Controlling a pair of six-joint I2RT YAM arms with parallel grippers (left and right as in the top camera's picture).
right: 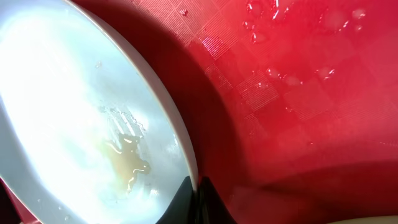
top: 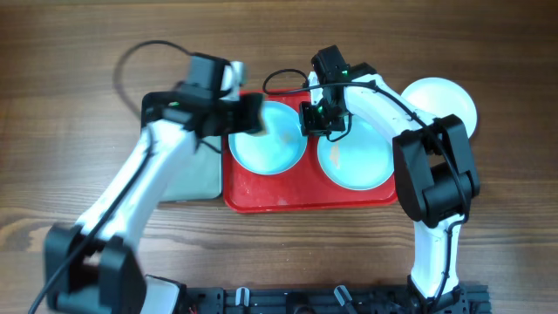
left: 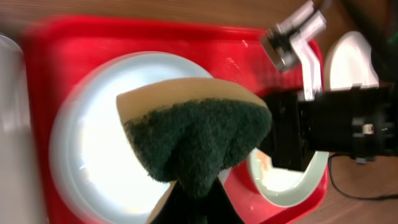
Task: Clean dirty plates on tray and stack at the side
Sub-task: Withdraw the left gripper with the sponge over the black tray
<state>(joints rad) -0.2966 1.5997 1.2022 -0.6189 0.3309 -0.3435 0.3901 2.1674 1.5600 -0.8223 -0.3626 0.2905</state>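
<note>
The red tray (top: 305,199) holds two turquoise plates side by side. My left gripper (top: 244,113) is shut on a green-and-tan sponge (left: 199,137) and holds it over the back edge of the left plate (top: 261,148), which also shows in the left wrist view (left: 87,137). My right gripper (top: 320,122) is shut on the rim of the left plate. In the right wrist view its fingers (right: 198,183) pinch that rim, and the plate (right: 62,93) shows a yellowish wet smear. The white plate (top: 449,100) lies on the table, right of the tray.
A smaller black-rimmed tray with a grey inside (top: 196,174) sits against the red tray's left side, under my left arm. Water drops lie on the red tray floor (right: 311,93). The wooden table extends all round.
</note>
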